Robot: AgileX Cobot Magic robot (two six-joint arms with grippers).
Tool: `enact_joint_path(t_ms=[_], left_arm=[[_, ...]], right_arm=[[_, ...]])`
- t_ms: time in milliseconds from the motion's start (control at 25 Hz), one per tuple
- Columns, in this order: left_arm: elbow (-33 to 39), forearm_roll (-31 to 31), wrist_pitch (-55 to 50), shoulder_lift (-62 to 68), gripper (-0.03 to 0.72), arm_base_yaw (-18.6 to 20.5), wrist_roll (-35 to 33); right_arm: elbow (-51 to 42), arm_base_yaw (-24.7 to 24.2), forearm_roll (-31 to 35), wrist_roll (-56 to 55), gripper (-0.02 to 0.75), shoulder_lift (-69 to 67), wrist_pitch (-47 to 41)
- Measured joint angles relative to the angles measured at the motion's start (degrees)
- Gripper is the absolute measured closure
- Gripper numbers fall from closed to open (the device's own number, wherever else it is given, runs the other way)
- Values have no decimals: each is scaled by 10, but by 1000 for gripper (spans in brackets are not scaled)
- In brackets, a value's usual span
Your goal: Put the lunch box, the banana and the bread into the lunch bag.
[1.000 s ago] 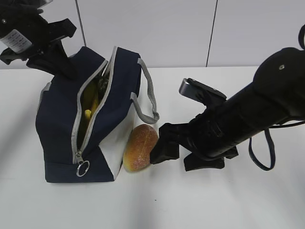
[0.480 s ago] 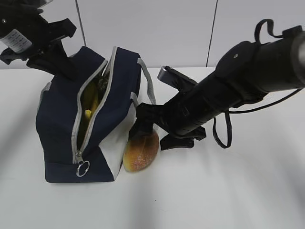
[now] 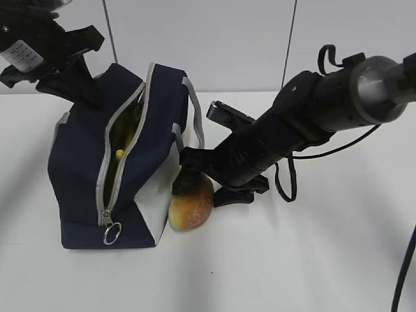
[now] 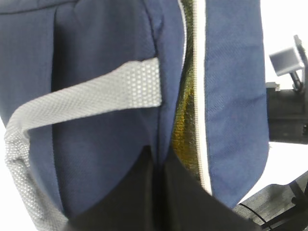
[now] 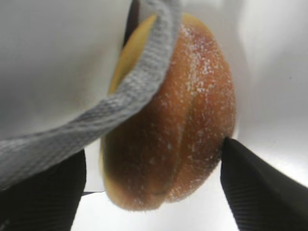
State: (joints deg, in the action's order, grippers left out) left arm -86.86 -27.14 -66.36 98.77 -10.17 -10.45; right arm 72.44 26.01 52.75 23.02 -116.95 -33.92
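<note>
While right gripper [image 3: 198,188] straddles bread [image 3: 192,207] at frame centre, jaws apart, not yet clamped — bread pickup underway. Left gripper [image 4: 156,192] pinches lunch bag [image 3: 84,169] wall. Next: squeeze, clear strap.

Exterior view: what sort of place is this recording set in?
Probably a lab or test bench, not a home: a bare white table, plain white wall panels behind it, and only the lunch bag and bread laid out.

Black left gripper [image 3: 78,81] raised at upper left, jaws pinched together. Black right gripper [image 3: 201,179] reaches low toward centre, fingers [image 5: 255,185] spread apart.
</note>
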Motion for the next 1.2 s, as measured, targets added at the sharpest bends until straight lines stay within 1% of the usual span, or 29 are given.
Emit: enact_joint_path(t_ms=[320, 520, 560, 720, 1040, 1120, 1200], left_arm=[[0, 0, 0, 0, 691, 0, 0], [0, 0, 0, 0, 691, 0, 0], [0, 0, 0, 0, 691, 0, 0], [0, 0, 0, 0, 691, 0, -1], [0, 0, 0, 0, 691, 0, -1], [0, 0, 0, 0, 691, 0, -1], [0, 0, 0, 0, 691, 0, -1]], right_arm=[[1, 0, 1, 0, 195, -15, 7], [2, 0, 1, 0, 320, -16, 7], [2, 0, 1, 0, 332, -16, 7], [2, -18, -10, 0, 345, -12, 3], [2, -135, -94, 0, 344, 56, -66], [2, -152, -102, 0, 344, 77, -79], [2, -158, -105, -1, 344, 102, -80]])
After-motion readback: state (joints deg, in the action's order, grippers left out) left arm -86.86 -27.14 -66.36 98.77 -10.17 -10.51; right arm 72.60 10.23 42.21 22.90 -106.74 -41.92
